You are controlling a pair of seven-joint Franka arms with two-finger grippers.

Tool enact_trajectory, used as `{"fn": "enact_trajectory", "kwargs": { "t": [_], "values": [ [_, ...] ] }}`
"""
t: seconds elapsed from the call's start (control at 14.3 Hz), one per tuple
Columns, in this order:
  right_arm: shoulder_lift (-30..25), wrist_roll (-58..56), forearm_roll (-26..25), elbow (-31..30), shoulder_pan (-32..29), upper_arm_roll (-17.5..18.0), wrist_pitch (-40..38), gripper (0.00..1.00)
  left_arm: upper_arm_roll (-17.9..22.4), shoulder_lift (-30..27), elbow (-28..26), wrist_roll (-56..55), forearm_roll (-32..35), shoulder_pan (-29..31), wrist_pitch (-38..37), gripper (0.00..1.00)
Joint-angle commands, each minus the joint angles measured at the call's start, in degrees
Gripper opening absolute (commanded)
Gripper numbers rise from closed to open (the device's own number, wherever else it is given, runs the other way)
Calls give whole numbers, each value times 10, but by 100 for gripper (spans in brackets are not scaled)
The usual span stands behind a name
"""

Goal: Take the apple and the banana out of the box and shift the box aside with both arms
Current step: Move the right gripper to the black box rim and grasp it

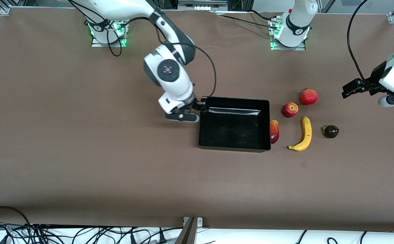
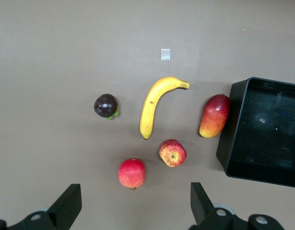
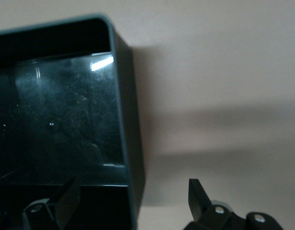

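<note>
black jaws of the right gripper (image 1: 197, 109) spread wide above the box (image 1: 234, 123) wall, not yet down astride it, at the corner toward the right arm's end and farthest from the front camera; not clamped yet. empty inside, that glossy tray, nothing but a glint on its floor. lying just beside its other wall, a mango (image 1: 274, 131), touching or nearly so. out on the brown table (image 1: 81, 135) already: apple (image 1: 290, 109) and banana (image 1: 303, 134) near each other, pomegranate (image 1: 308, 96) and a dark plum-like fruit (image 1: 331, 131) close by. hanging high over the left arm's end of the table, left gripper (image 1: 352, 88), fingers apart, nothing held. fruit removal looks done; left to do, by the look of it: both grippers on the box, then shifting it aside.
</note>
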Motion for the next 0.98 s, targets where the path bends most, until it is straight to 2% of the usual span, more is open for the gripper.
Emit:
{"fn": "enact_trajectory", "kwargs": {
  "t": [0.0, 0.21, 0.28, 0.35, 0.49, 0.63, 0.91],
  "values": [
    [34, 26, -5, 25, 20, -10, 22, 100, 1, -11, -6, -8, 11, -7, -7, 100],
    [65, 38, -27, 25, 39, -23, 45, 100, 1, -11, -5, -8, 11, -8, -7, 100],
    [73, 38, -32, 25, 40, -25, 52, 97, 1, -11, -5, -8, 11, -8, -7, 100],
    [80, 36, -37, 25, 43, -26, 56, 88, 1, -11, -5, -8, 11, -8, -7, 100],
    [86, 29, -45, 25, 43, -27, 56, 48, -4, -11, -5, -8, 11, -8, -10, 100],
    [88, 13, -61, 25, 42, -27, 56, 0, -4, -11, -4, -8, 11, -8, -10, 100],
    [83, 15, -59, 25, 40, -27, 50, 0, -4, -11, -2, -9, 11, -8, -11, 100]
  ]
}}
